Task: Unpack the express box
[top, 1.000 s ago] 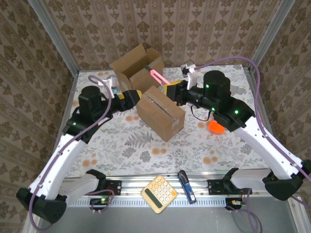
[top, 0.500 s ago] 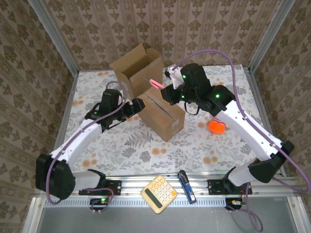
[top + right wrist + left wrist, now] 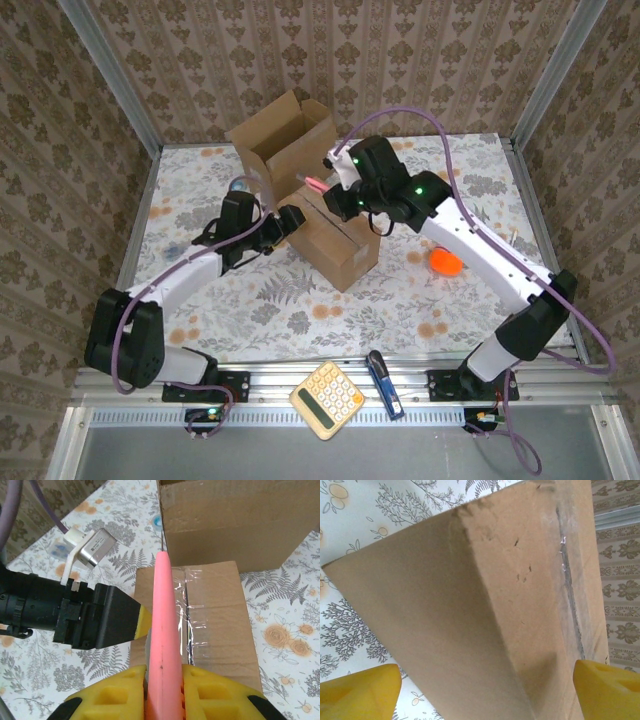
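The sealed cardboard express box [image 3: 332, 238] lies mid-table with clear tape along its top seam [image 3: 186, 610]. My left gripper [image 3: 290, 222] is open at the box's left end. Its yellow fingertips [image 3: 360, 692] stand wide apart with a corner of the box [image 3: 485, 605] between them. One of its yellow pads [image 3: 144, 620] shows against the box's left edge. My right gripper [image 3: 338, 196] is shut on a pink cutter [image 3: 165, 625]. The cutter points forward over the box top, just left of the taped seam, and its tip [image 3: 314, 183] reaches toward the far edge.
An open, empty-looking cardboard box [image 3: 285, 140] stands right behind the sealed one. An orange object [image 3: 445, 262] lies to the right. A calculator [image 3: 327, 399] and a blue tool [image 3: 384, 383] rest on the front rail. A small bluish item [image 3: 238, 184] sits far left.
Both arms have closed in on the sealed box. The left gripper slid right to its left end, and the right gripper carried the pink cutter leftward over the top seam.
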Available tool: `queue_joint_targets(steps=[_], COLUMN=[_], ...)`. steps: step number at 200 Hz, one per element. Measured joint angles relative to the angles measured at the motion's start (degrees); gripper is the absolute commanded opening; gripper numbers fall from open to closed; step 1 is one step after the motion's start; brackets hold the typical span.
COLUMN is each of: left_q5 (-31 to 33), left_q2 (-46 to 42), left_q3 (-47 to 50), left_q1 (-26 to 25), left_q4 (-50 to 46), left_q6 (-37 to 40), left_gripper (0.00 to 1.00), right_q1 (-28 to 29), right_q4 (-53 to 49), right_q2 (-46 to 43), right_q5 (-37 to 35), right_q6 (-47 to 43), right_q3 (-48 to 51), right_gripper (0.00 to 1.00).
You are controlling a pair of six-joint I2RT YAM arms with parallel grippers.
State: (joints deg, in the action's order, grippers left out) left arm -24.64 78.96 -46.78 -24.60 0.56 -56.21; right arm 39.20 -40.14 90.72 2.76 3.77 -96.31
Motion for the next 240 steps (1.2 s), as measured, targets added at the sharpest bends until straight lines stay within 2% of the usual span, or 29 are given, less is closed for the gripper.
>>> queue_joint_targets(steps=[52, 151, 240], left_q5=[-1.4, -2.6, -2.8], left_q2=[0.1, 0.1, 0.5], left_q3=[3.0, 8.4, 9.6], left_q1=[0.0, 0.3, 0.3], left_q4=[4.9, 16.2, 19.3], left_q6=[-1.9, -3.4, -3.9], left_gripper=[0.80, 0.77, 0.76], right_q1=[2.1, 7.1, 7.7], right_q4=[-1.0, -4.6, -5.3], right_q2=[3.7, 10.6, 12.3], right_q5=[-5.0, -17.5, -20.2], right_q6=[-2.9, -3.8, -3.3], right_q3=[-1.7, -6.3, -6.4], right_gripper=[0.00, 0.00, 0.00])
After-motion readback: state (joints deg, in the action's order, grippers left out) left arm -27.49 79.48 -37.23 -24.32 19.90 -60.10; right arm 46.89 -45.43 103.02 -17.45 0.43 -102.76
